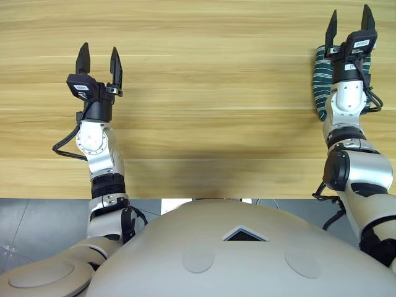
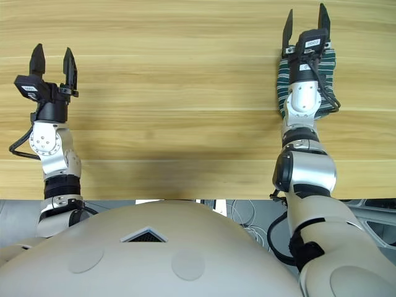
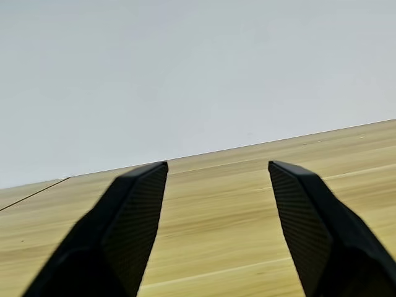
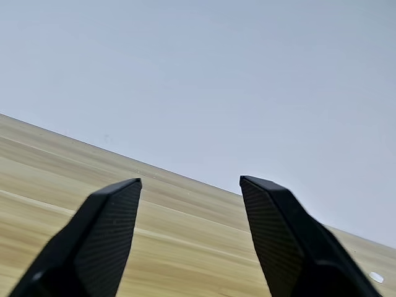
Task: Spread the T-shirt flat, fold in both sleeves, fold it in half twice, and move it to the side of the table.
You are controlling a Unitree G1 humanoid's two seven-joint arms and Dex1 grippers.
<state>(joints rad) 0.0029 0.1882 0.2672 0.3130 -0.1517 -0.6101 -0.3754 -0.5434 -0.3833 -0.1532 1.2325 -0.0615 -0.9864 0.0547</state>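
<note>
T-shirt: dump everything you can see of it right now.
The T-shirt is a small folded bundle of dark green cloth with thin white stripes, and it looks like soft knit. It lies flat on the wooden table at the robot's right side, its long side running away from the robot. The right gripper, fingers apart, sits over its far end, and the wrist hides its middle, leaving a strip on each side. Contact cannot be told.

T-shirt (image 1: 320, 83) | we see dark green with white stripes | folded into a compact bundle, lying flat | far right side of the wooden surface (image 1: 216, 93) | partly hidden from us
</note>
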